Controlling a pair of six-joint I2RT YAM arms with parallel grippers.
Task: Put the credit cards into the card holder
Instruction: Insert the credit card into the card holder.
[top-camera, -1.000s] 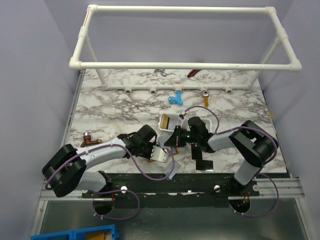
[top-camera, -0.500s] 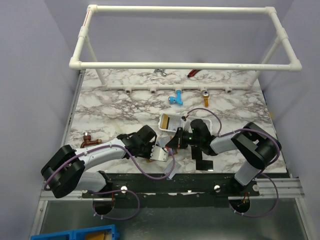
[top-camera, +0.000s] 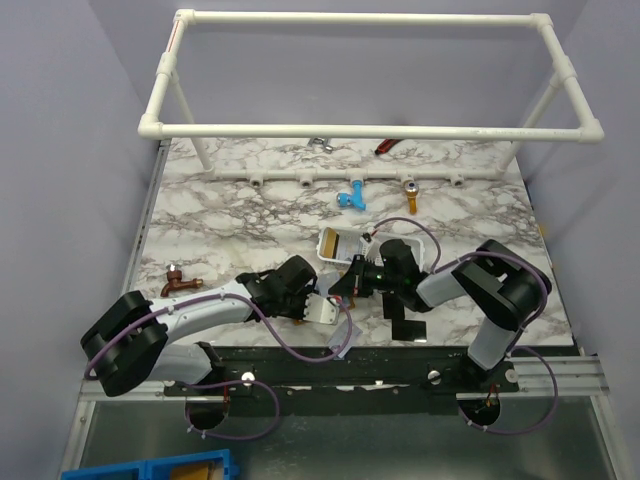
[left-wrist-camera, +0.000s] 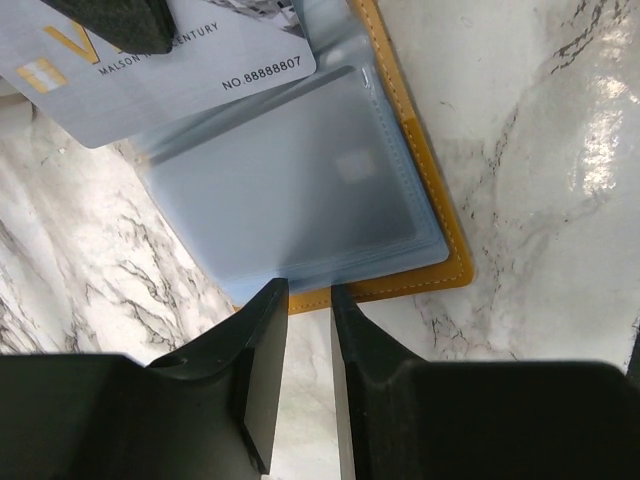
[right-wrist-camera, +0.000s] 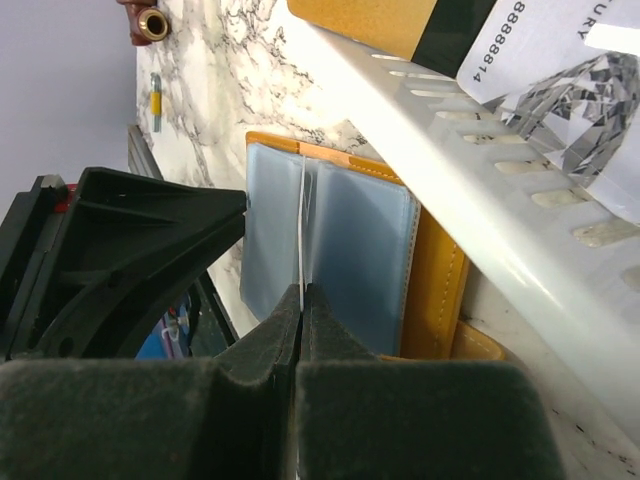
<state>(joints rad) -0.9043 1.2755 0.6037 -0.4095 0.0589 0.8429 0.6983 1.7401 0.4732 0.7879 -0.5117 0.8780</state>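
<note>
The card holder (left-wrist-camera: 300, 190) lies open on the marble, its bluish clear sleeves up and its orange edge toward my left gripper; it also shows in the top view (top-camera: 325, 310). My left gripper (left-wrist-camera: 308, 292) has its jaws a narrow gap apart, tips over the holder's near edge, bare table visible between them. My right gripper (right-wrist-camera: 301, 292) is shut on a silvery-white credit card (left-wrist-camera: 150, 75). That card (right-wrist-camera: 301, 220) is held above the card holder (right-wrist-camera: 365, 250). Two black cards (top-camera: 405, 320) lie on the table near the right arm.
A white mesh basket (right-wrist-camera: 480, 170) just beyond the holder holds a gold card (right-wrist-camera: 370, 20) and a white card (right-wrist-camera: 530, 40). A brass fitting (top-camera: 175, 280) sits at the left, a blue fitting (top-camera: 351, 197) farther back. A white pipe frame (top-camera: 370, 130) spans the rear.
My right gripper has moved a little left and nearer with the card, toward the open holder. The left gripper stayed where it was.
</note>
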